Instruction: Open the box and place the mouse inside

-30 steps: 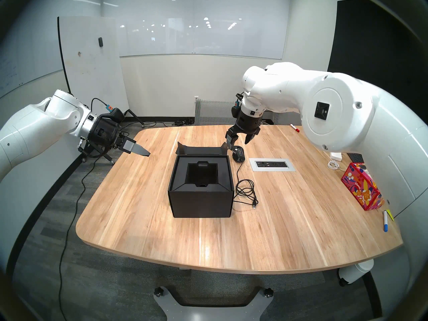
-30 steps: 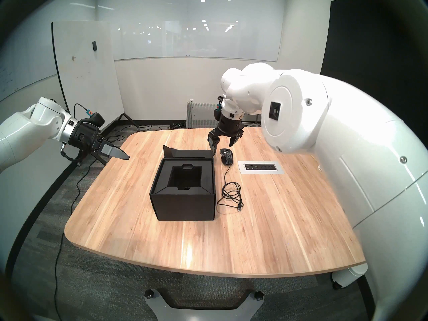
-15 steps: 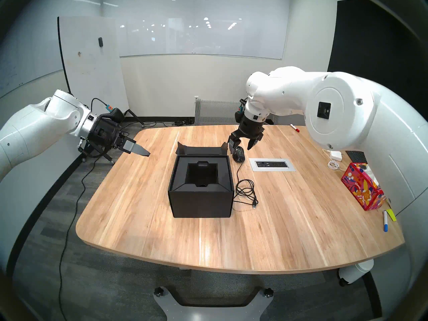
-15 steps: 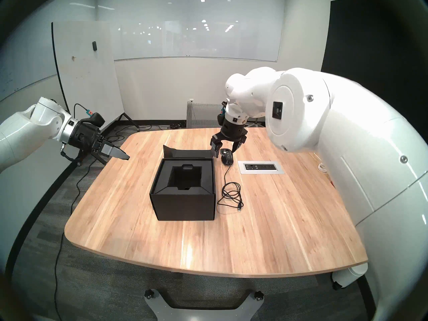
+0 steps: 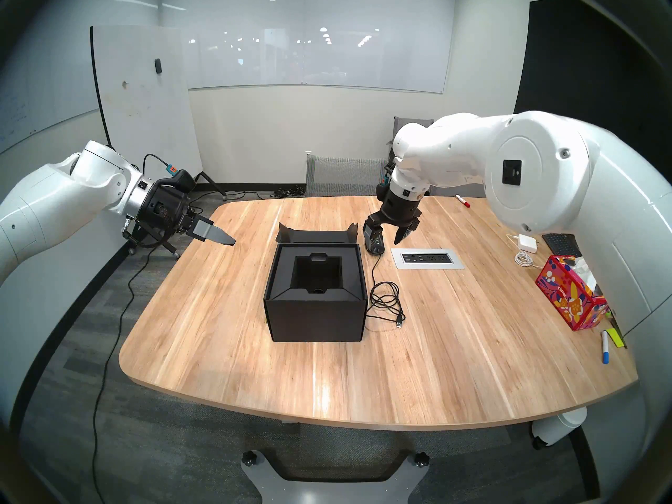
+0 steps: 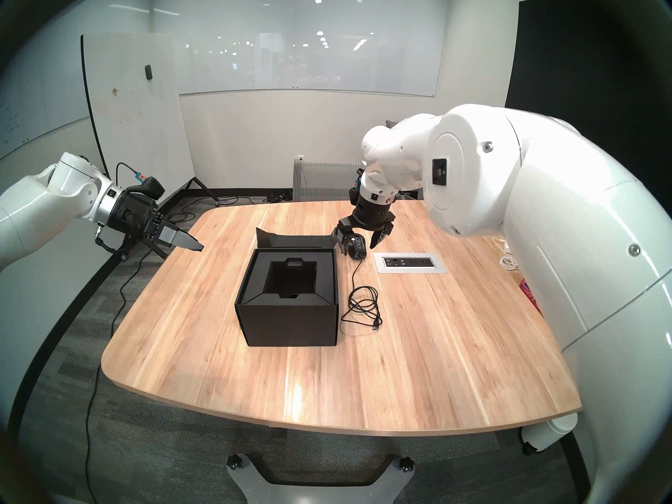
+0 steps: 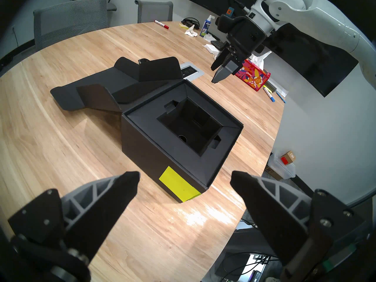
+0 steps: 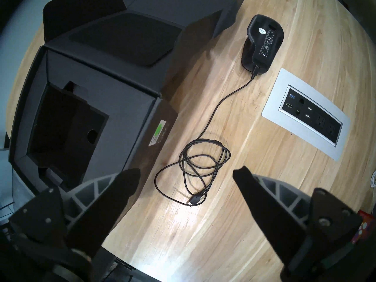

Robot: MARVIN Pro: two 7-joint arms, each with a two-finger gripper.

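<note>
The black box (image 5: 315, 303) stands mid-table with its lid flap (image 5: 314, 234) folded back and its dark foam well showing (image 8: 67, 129). A yellow-green note (image 7: 177, 184) sticks to one side. The black mouse (image 8: 262, 43) lies right of the flap with its labelled underside showing. Its thin cable (image 5: 385, 299) is coiled beside the box. My right gripper (image 5: 385, 240) hangs open just above the mouse (image 6: 355, 248), and one finger covers part of it in the head views. My left gripper (image 7: 185, 179) is open and empty off the table's far left edge (image 5: 214, 237).
A silver outlet panel (image 5: 427, 258) is set into the table right of the mouse. At the right edge are a red floral tissue box (image 5: 567, 297), a white charger (image 5: 527, 243) and a blue marker (image 5: 604, 347); a red marker (image 5: 462, 200) lies at the back edge. Chairs stand behind the table.
My right gripper has come down and a little to the right, closer over the mouse, still open. The left arm, box, mouse and cable have not moved.
</note>
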